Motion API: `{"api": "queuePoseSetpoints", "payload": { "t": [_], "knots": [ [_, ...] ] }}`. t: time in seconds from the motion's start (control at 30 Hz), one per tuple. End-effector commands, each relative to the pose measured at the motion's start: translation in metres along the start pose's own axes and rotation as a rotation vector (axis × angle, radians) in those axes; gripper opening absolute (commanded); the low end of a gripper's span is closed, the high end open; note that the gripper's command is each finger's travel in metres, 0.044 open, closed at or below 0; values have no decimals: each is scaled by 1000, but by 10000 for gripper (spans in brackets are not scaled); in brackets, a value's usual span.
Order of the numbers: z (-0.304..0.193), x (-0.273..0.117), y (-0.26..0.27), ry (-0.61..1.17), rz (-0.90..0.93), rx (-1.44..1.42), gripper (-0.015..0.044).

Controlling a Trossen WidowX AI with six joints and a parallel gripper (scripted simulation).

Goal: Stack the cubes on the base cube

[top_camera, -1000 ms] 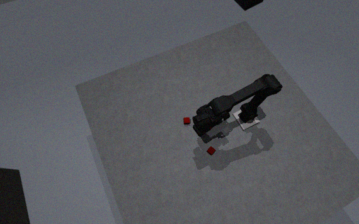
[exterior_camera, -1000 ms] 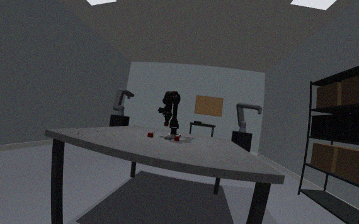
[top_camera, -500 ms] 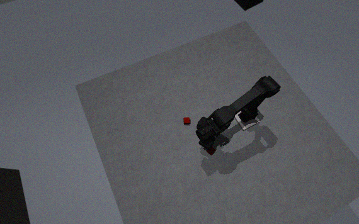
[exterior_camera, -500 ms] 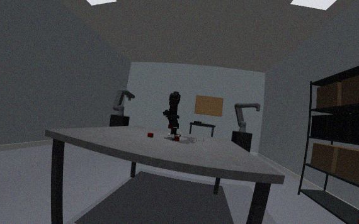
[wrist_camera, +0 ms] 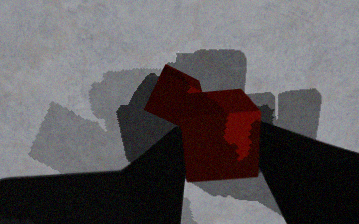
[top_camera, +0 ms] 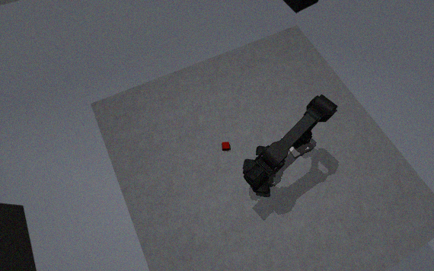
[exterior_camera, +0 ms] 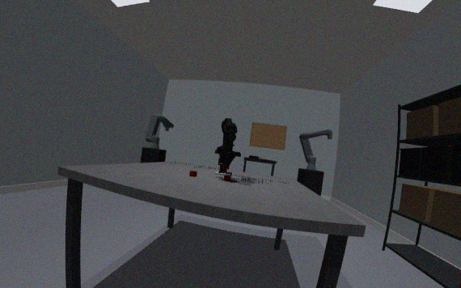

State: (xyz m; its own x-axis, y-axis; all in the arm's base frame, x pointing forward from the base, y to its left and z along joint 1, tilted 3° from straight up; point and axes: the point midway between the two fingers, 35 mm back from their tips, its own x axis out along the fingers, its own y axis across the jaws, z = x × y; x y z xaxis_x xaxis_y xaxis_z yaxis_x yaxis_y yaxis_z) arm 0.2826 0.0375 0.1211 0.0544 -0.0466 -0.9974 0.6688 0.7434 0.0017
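Note:
My gripper (wrist_camera: pixel 216 132) (exterior_camera: pixel 224 167) is shut on a red cube (wrist_camera: pixel 207 145), held above the table. In the wrist view a second red cube (wrist_camera: pixel 169 92) shows lower down, beyond the held one's upper left, turned relative to it and partly hidden behind it. It also shows in the exterior view (exterior_camera: pixel 227 178), on the table under the gripper, with a gap below the held cube. A third red cube (top_camera: pixel 225 146) (exterior_camera: pixel 193 173) stands apart on the table. The cubes look alike; I cannot tell which is the base. In the top view the arm hides the gripper and the other two cubes.
The arm (top_camera: pixel 294 131) reaches over the grey table (top_camera: pixel 174 114) (exterior_camera: pixel 137 186) from a light base plate (top_camera: pixel 293 151), casting shadows over the table. Away from the table stand a shelf rack with boxes and two other arms (exterior_camera: pixel 153 131) (exterior_camera: pixel 307 150) on dark pedestals.

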Motion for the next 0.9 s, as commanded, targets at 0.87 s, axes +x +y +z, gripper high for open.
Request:
{"api": "queuePoseSetpoints", "payload": {
  "t": [0.87],
  "knots": [
    [-19,24,21,2,-3,-262,105]
  ]
}}
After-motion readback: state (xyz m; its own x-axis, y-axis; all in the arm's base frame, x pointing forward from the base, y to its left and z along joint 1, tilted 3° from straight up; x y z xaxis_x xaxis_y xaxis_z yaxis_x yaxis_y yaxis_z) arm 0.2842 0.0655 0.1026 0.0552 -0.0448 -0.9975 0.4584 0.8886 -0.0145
